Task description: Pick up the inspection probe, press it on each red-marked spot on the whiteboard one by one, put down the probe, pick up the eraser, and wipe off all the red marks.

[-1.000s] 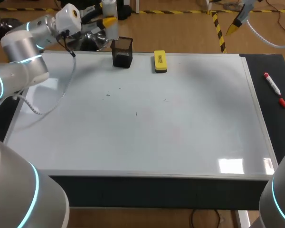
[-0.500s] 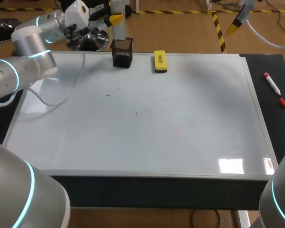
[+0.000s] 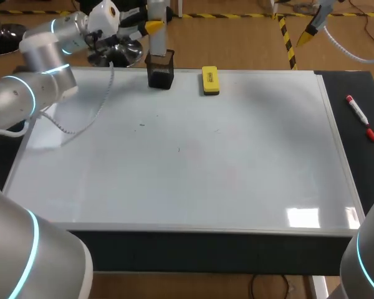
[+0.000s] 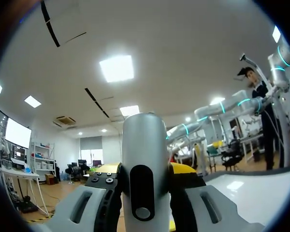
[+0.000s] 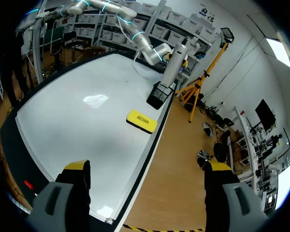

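Left gripper clamps the white cylindrical inspection probe upright over the black mesh holder at the large whiteboard's far edge. The yellow block eraser lies near the holder. The right gripper hangs beyond that edge, fingers spread.

Black mesh holder: standing upright near the far edge of the desk, left of centre; contents cannot be told. Marker, white body with red ends: lying flat on the dark desk surface along the right side, well apart from the holder.
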You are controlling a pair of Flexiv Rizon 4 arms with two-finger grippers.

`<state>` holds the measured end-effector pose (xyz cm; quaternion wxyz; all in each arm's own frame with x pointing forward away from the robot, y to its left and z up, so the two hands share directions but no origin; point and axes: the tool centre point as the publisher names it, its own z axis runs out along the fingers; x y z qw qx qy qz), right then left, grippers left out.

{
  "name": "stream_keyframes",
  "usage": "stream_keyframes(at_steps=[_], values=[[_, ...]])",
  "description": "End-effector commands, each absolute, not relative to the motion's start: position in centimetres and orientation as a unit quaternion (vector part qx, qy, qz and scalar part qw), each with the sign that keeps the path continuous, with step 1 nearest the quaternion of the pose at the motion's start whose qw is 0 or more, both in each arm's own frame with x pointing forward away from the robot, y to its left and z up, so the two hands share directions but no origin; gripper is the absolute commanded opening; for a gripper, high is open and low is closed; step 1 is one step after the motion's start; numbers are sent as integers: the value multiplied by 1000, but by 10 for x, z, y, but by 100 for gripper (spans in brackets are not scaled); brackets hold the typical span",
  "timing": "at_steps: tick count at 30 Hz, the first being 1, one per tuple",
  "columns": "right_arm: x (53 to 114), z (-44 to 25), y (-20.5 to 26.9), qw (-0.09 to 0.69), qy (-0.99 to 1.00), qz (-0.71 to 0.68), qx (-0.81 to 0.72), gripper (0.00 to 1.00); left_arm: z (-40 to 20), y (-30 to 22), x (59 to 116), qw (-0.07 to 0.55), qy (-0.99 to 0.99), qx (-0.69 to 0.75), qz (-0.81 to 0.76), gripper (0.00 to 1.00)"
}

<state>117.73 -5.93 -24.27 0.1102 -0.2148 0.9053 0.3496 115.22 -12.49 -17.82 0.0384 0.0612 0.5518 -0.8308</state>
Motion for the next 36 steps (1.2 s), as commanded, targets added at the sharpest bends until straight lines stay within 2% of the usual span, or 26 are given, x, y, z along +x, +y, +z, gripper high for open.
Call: stream_keyframes(at_steps=[1, 36], values=[[1178, -242, -59, 109, 906, 347, -216, 100, -187, -127, 1160, 23, 544, 77, -835, 0], [1178, -242, -59, 109, 906, 347, -216, 100, -247, -127, 1173, 15, 541, 41, -840, 0]])
